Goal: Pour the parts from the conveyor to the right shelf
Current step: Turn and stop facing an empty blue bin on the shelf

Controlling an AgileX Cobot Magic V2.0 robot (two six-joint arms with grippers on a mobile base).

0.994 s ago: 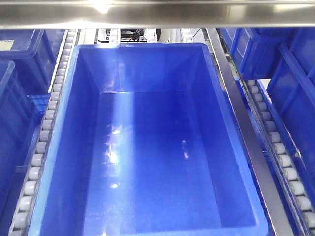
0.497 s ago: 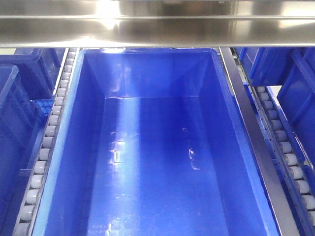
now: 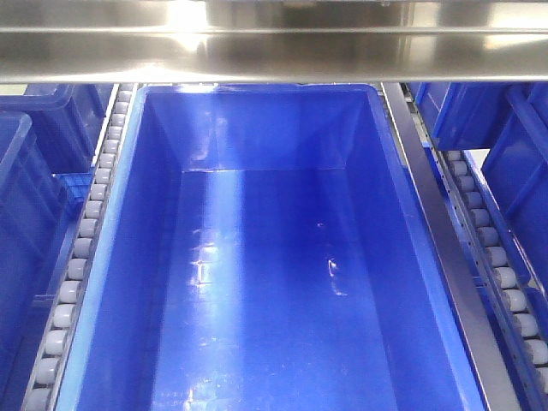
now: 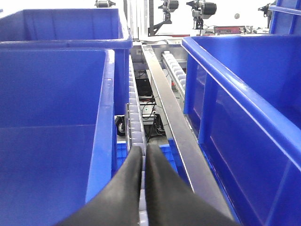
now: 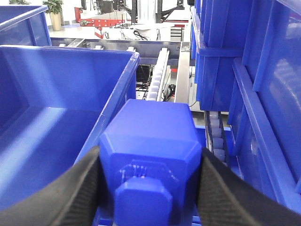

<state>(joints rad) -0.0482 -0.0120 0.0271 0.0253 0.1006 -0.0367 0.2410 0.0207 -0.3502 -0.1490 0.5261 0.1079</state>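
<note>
Blue block (image 5: 149, 155) in right claw (image 5: 149, 186), steel roller shelf (image 3: 274, 51), blue bin (image 3: 257, 128)

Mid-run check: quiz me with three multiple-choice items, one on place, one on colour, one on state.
1. The block sits: A in the right gripper; B in a bin; C on rollers.
2. The block is: A red; B blue; C grey.
3. The left gripper is: A open; B shut on the block; C shut, empty.
Answers: A, the gripper clamps its sides; B, bright blue body; C, closed together with nothing between.
</note>
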